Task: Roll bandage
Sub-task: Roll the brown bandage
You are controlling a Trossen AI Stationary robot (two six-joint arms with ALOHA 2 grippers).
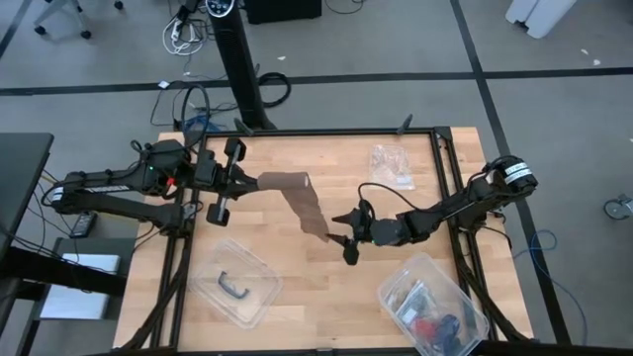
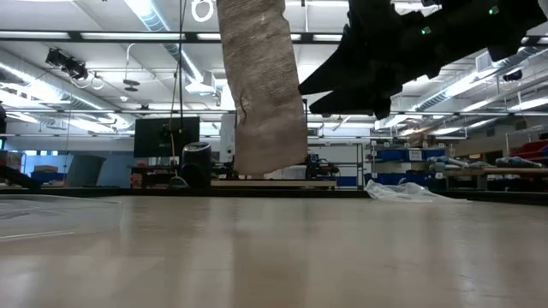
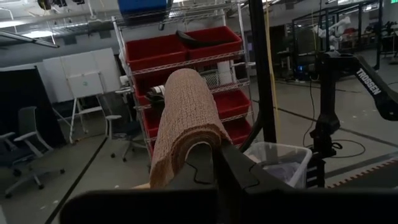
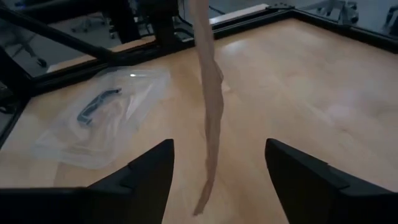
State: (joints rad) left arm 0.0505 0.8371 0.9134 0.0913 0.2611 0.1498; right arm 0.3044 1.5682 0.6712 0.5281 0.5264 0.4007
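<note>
My left hand (image 1: pixel 249 178) pinches the bandage (image 1: pixel 307 206) top; my right hand (image 4: pixel 214 180), part open just short of its tail, might miss that swaying strip.

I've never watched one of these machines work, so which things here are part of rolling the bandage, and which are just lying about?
Part of the job:
- bandage, hanging from the left claw
- left claw, shut on it
- right claw, open just short of its loose end

Lying about:
- clear tub with black handle
- bin of odds and ends
- plastic bag
</note>
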